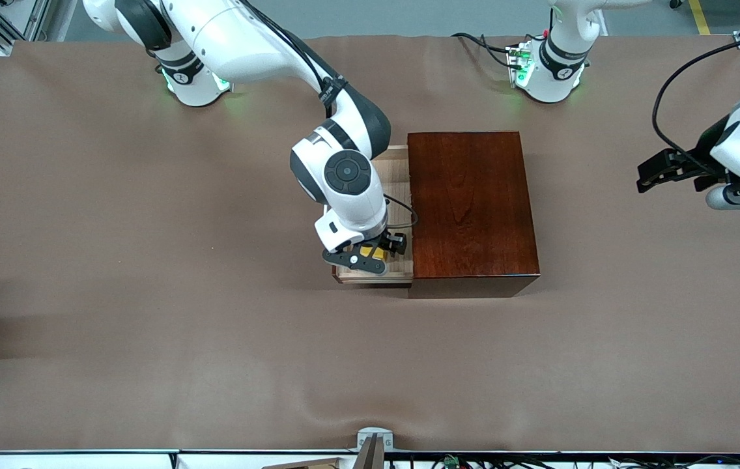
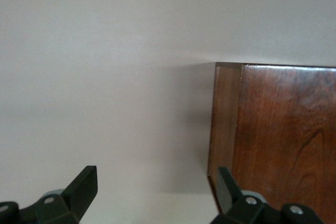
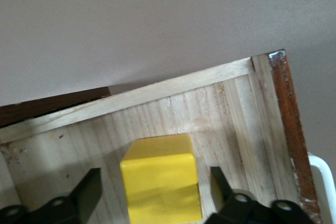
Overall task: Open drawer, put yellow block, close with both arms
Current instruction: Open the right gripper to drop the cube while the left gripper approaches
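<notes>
1 yellow block (image 3: 161,177) lies in 1 pulled-out drawer (image 3: 173,106) of the box (image 1: 471,205), between the spread fingers of the right gripper (image 1: 370,255), untouched. The left gripper (image 1: 653,170), fingers apart, waits over bare brown table (image 1: 148,326) toward the left arm's end. Open tabletop surrounds the box.

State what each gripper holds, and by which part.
Nothing: the right gripper stands open around the yellow block in the drawer; the left gripper is open, waiting.
</notes>
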Controlling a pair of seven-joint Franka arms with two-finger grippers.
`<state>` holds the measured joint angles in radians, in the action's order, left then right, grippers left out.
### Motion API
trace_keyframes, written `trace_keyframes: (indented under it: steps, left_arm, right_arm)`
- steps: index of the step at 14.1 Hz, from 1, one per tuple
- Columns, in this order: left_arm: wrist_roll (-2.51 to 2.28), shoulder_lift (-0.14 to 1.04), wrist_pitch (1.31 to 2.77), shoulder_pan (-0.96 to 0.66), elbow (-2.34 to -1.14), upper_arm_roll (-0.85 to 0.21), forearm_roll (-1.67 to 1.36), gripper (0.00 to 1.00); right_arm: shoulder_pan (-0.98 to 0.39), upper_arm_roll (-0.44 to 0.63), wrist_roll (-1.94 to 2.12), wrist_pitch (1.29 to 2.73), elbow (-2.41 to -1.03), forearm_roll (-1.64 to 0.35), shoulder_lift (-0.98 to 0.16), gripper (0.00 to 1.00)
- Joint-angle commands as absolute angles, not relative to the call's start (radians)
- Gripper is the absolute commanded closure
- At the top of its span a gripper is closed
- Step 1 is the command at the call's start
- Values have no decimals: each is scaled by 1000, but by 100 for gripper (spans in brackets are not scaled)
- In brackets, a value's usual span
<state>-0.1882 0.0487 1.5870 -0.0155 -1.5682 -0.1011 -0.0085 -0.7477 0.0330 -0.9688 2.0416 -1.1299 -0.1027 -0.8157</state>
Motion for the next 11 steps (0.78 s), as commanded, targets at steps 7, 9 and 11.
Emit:
trace_keyframes:
  steps: [7, 9, 11]
  left_arm:
    - [-775, 187, 1578, -179, -1451, -124, -110, 0]
    - [-918, 221, 1583, -231, -1424, -124, -112, 0]
    - [-1049, 251, 1586, -293, -1410, -126, -112, 0]
  right_arm:
    - [-703, 48, -968, 1786, -1108, -104, -609, 0]
    - [-652, 46, -927, 1680, -1111, -104, -545, 0]
    - [-589, 48, -832, 1580, -1115, -101, -485, 0]
